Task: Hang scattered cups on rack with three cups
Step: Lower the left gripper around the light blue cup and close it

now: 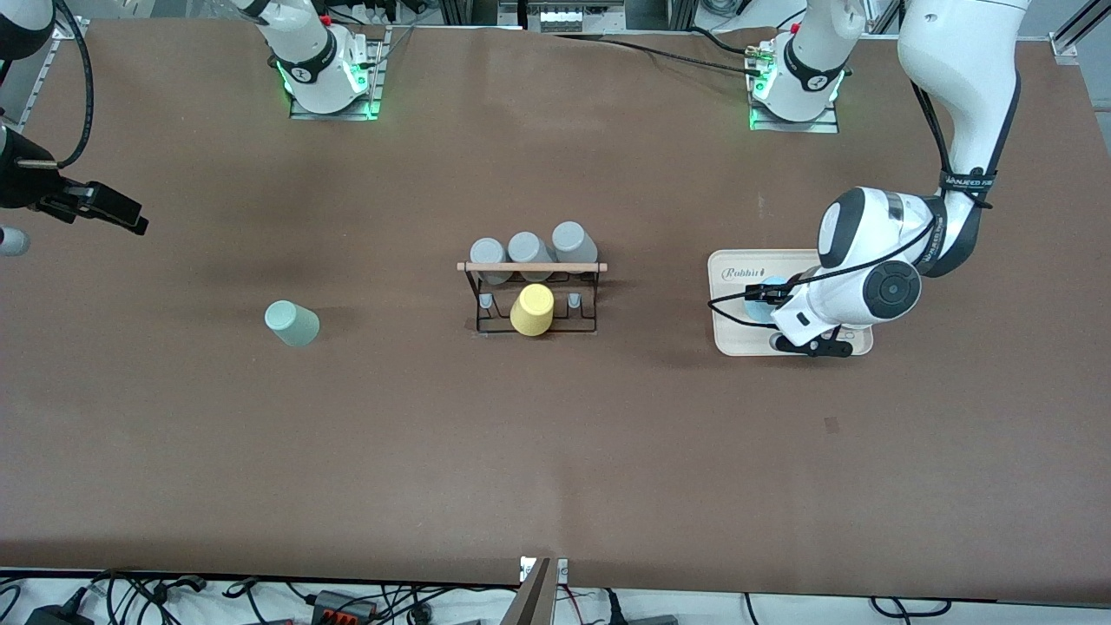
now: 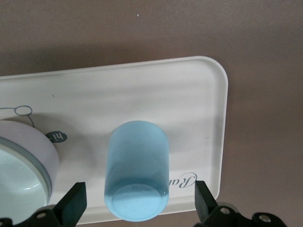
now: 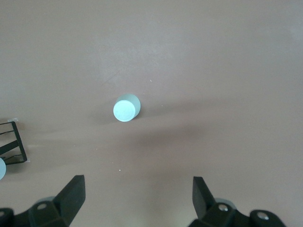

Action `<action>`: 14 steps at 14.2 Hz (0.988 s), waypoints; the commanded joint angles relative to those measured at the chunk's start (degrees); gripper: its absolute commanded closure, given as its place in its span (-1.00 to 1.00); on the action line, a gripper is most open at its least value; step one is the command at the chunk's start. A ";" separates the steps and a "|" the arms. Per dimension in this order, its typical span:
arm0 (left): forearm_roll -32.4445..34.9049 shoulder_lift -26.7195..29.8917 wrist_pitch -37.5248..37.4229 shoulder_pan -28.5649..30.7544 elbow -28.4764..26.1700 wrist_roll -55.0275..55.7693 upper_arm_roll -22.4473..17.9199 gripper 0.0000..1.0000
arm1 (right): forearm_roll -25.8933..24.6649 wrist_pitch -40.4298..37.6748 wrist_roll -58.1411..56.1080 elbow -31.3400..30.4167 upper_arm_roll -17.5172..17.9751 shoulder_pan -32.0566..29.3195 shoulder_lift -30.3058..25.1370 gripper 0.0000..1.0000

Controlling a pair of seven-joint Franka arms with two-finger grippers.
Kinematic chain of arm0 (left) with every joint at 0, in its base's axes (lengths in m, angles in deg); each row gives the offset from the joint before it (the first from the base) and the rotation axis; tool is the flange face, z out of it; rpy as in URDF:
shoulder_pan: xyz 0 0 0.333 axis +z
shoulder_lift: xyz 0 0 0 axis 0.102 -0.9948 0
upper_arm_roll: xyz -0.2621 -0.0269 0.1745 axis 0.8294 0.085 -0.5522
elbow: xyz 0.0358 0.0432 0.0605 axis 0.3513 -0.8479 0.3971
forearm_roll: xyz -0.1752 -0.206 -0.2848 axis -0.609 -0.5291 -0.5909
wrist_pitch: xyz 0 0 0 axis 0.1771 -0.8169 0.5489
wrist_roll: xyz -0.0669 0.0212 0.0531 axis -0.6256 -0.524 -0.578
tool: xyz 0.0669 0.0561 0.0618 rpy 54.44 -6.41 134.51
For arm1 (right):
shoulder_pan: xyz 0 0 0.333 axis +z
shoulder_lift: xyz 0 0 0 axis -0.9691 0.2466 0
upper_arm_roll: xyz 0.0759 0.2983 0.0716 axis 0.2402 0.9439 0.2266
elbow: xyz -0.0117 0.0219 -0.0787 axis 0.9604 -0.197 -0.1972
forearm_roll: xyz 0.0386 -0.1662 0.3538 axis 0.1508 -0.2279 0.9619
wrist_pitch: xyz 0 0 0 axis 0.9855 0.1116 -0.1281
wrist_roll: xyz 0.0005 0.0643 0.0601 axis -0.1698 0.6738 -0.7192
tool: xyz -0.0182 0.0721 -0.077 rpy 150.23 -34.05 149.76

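The light blue cup (image 2: 137, 177) stands mouth down on the beige tray (image 2: 142, 90), partly hidden under the left arm in the front view (image 1: 763, 292). My left gripper (image 2: 138, 203) is open, one finger on each side of the cup and not touching it; it also shows in the front view (image 1: 811, 345). The mint green cup (image 1: 292, 323) stands mouth down on the bare table toward the right arm's end. My right gripper (image 3: 137, 198) is open and empty in the air, with the mint cup (image 3: 126, 108) below it. The black wire rack (image 1: 531, 295) stands mid-table.
Three grey tumblers (image 1: 527, 251) hang along the rack's side away from the front camera, and a yellow tumbler (image 1: 532, 310) hangs on its nearer side. A white round object (image 2: 23, 161) sits on the tray beside the blue cup. The right gripper (image 1: 100, 208) is at the table's edge.
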 commanded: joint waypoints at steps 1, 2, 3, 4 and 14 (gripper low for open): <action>-0.54 1.34 0.55 0.57 -2.47 -1.32 0.43 -1.00 | 0.77 0.82 0.84 -1.52 0.22 0.16 -1.51 -1.00; -0.45 0.73 0.55 0.57 -2.65 -1.23 0.34 -1.00 | 0.77 0.73 0.84 -1.61 0.22 0.16 -1.51 -1.00; -0.45 0.12 0.46 0.57 -2.65 -1.23 0.34 -1.00 | 0.69 0.56 0.75 -1.52 0.22 0.16 -1.51 -1.00; -0.36 -0.33 0.38 0.57 -2.65 -1.23 0.34 -1.00 | 0.77 0.29 0.84 -1.52 0.22 0.16 -1.51 -1.00; -0.36 -1.47 0.29 0.57 -1.94 -0.26 0.07 -0.32 | 0.77 -0.85 0.75 -1.61 0.22 0.51 -1.68 -1.00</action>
